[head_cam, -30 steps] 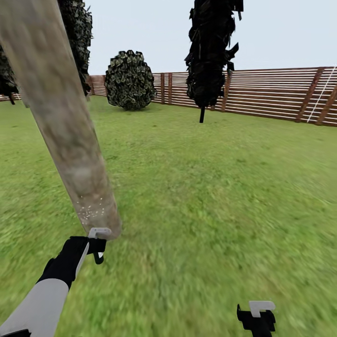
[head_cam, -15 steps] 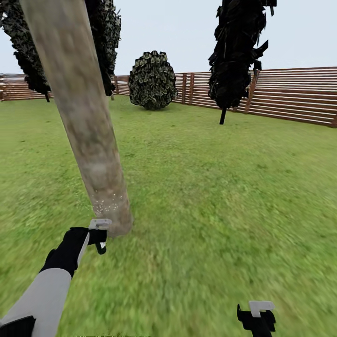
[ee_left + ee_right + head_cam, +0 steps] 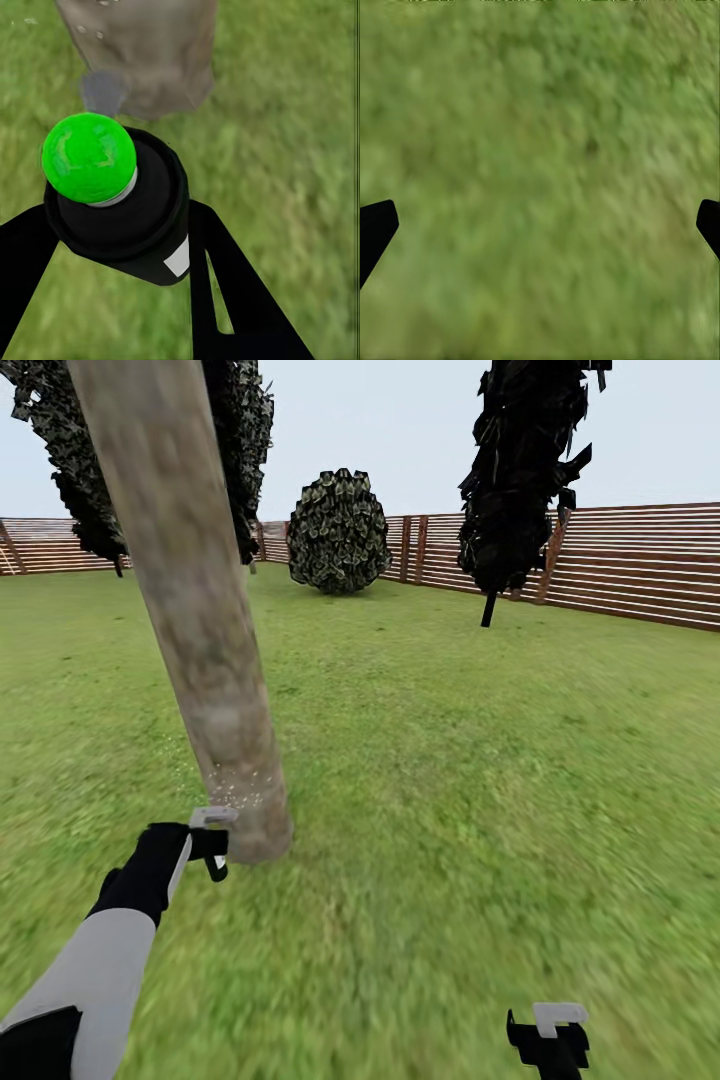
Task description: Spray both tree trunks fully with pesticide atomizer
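Observation:
A thick pale grey-brown tree trunk (image 3: 200,630) leans up from the grass at left, with small white specks (image 3: 238,790) on its lower part. My left gripper (image 3: 210,842) hangs just in front of the trunk's base, shut on the pesticide atomizer (image 3: 124,217). The atomizer is a dark cylinder and its top shows as a bright green dome (image 3: 88,157). In the left wrist view the trunk base (image 3: 150,52) lies close beyond it, with a faint grey puff (image 3: 103,91) between them. My right gripper (image 3: 550,1038) hangs low at right, open over bare grass (image 3: 540,150).
Lawn stretches all around. A round mottled bush (image 3: 338,532) and a narrow black-green tree (image 3: 525,470) stand at the back before the brown slat fence (image 3: 640,565). More dark foliage (image 3: 70,470) hangs behind the trunk at upper left.
The whole view has swung left, so trunk, bush and fence sit further right. My left gripper with the atomizer has risen a little along the trunk's base. The right gripper holds still.

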`<state>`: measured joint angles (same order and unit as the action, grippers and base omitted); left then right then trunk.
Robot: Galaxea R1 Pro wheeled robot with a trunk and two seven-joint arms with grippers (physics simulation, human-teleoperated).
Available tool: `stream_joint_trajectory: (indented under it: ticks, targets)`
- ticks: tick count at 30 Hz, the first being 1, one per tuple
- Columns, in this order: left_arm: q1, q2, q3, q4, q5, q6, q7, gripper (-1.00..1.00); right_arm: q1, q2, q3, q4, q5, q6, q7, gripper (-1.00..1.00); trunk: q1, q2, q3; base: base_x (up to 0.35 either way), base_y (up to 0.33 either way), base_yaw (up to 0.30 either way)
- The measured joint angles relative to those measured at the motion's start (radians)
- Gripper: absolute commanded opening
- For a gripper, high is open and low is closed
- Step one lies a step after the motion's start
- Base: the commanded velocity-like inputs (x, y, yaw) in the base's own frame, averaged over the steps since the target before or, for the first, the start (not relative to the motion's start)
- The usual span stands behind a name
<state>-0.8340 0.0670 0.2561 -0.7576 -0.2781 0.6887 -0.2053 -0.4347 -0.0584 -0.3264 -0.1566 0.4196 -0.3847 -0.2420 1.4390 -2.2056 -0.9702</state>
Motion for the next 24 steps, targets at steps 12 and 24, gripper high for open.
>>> stream_joint_trajectory:
  ticks: [12,24]
  targets:
    - [0.000,0.000,0.000,0.000,-0.017,-0.001,0.000,-1.00,0.000,0.000,0.000,0.000,0.000,0.000,0.001,1.00,0.000,0.000,0.000,0.181,-0.198,0.000]
    - [0.001,0.001,0.001,0.000,-0.017,-0.001,0.000,-1.00,0.000,0.000,0.000,0.000,0.000,0.000,0.001,1.00,0.000,0.000,0.000,0.014,-0.270,0.006]
